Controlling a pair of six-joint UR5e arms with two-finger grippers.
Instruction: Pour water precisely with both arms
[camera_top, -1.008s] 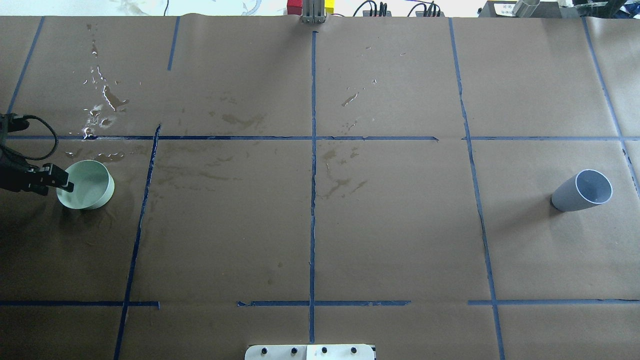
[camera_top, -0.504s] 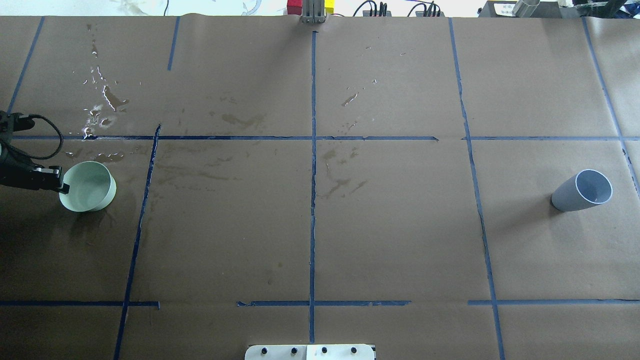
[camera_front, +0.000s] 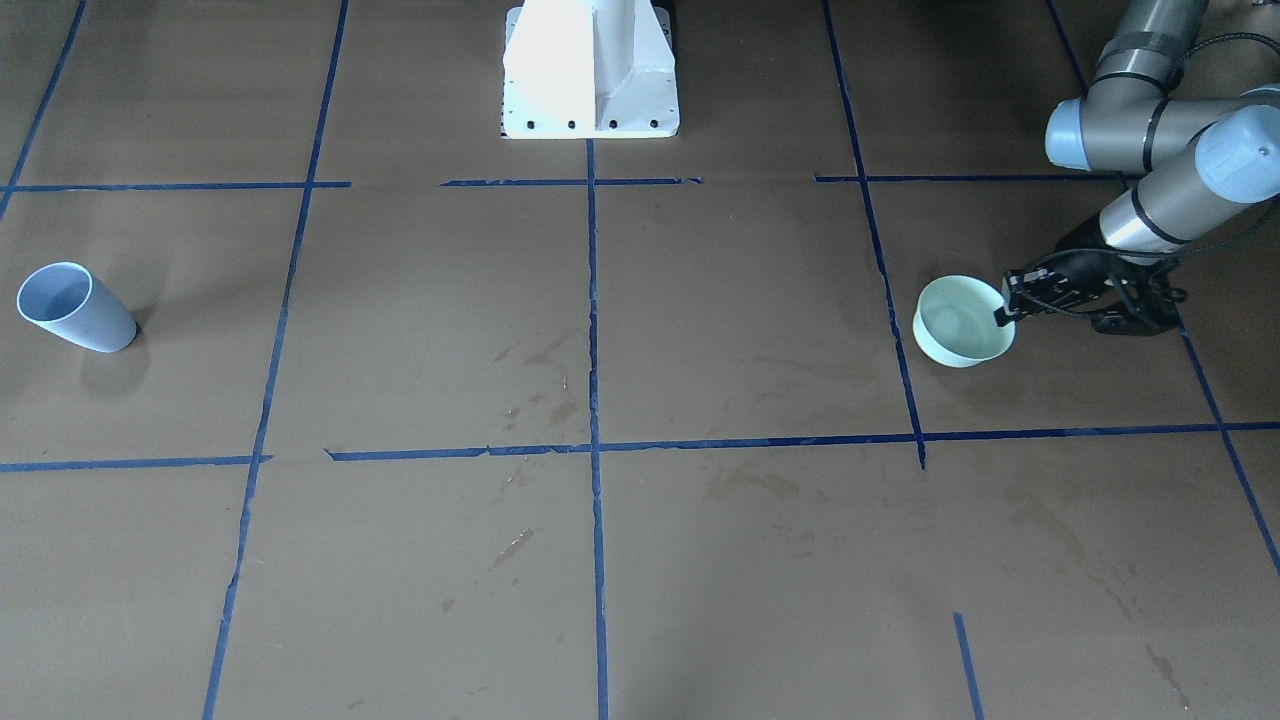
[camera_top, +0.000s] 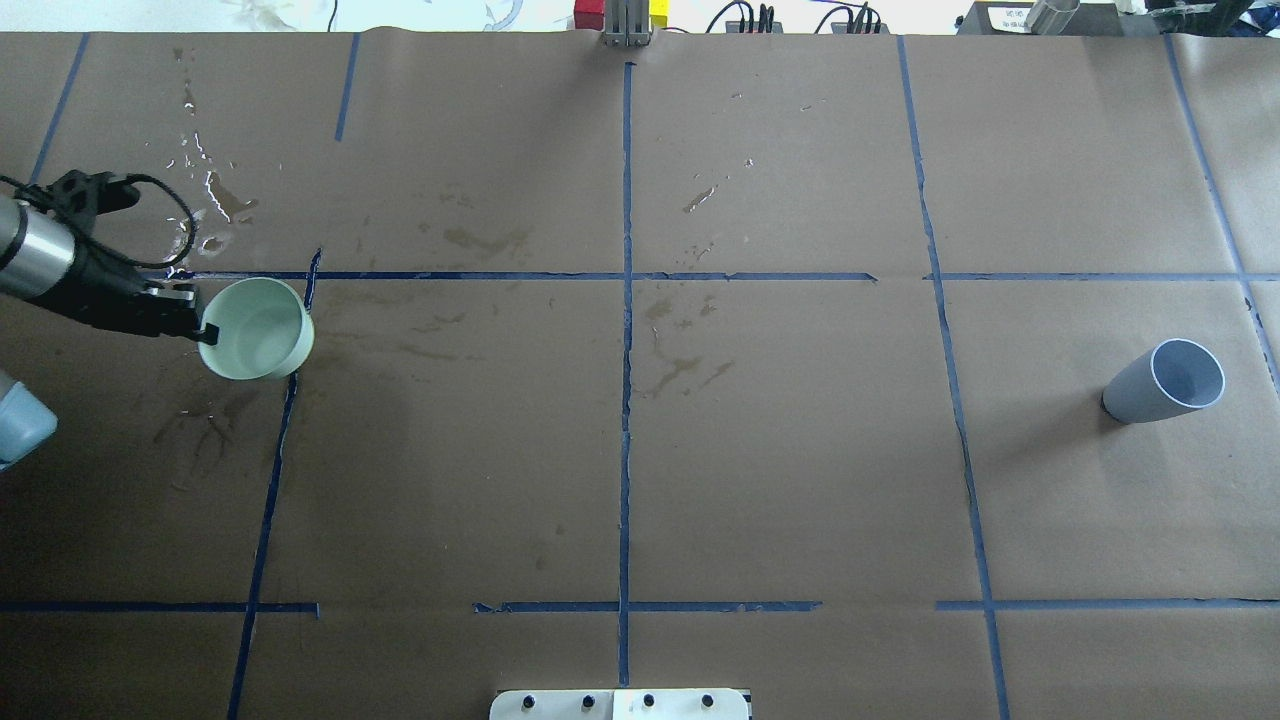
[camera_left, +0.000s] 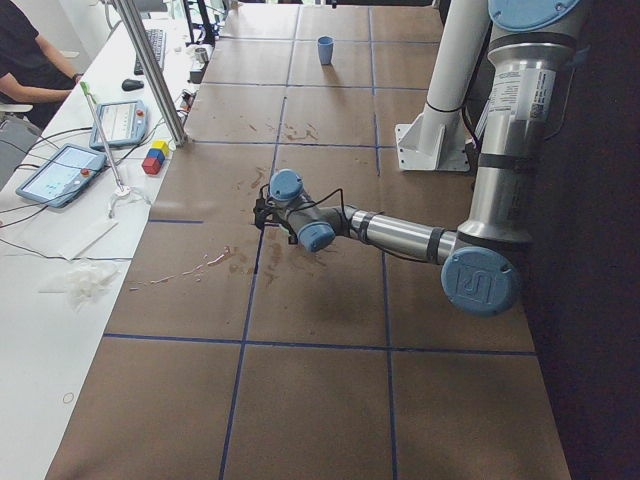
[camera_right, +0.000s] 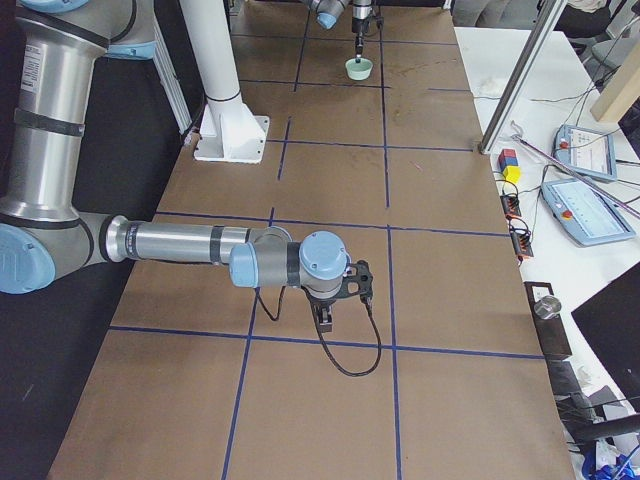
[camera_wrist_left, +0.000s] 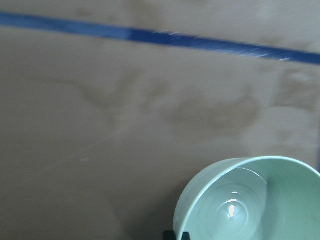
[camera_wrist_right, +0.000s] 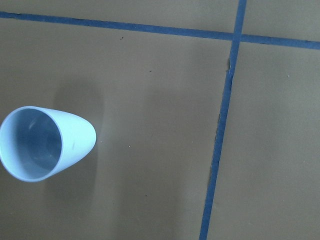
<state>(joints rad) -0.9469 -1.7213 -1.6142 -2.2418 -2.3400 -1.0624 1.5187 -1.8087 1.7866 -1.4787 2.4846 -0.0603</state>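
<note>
Brown paper-covered counter (camera_top: 780, 480) gridded with blue tape lines (camera_top: 626, 400). The left arm (camera_front: 1180, 180) reaches in low over its own side; the right arm (camera_right: 180, 243) lies stretched out low at the other end and shows only in the side view. The pale green bowl (camera_top: 258, 330) sits at the tip of the left arm, beside a tape crossing. Its shadow falls apart from it, so it looks lifted clear of the counter, roughly level. A glint in its bottom in the wrist view could be a little water - not sure. The blue-grey cup (camera_top: 1165, 385) stands upright on the counter well apart, far over on the right side, with nothing touching it. The left hand (camera_top: 205, 330) is clamped on the bowl's rim at the near edge. The right hand (camera_right: 325, 322) points down at the counter; whether it is open or closed, cannot tell. Its wrist view has the cup off to one side, so it is not lined up on it. Small wet patches (camera_top: 215, 200) glisten just beyond the bowl. Step in hand, by my read: transport of the bowl, pour not begun. The next move calls for a level carry on that thin rim pinch, the right hand centring on the cup - then the two vessels brought together.
</note>
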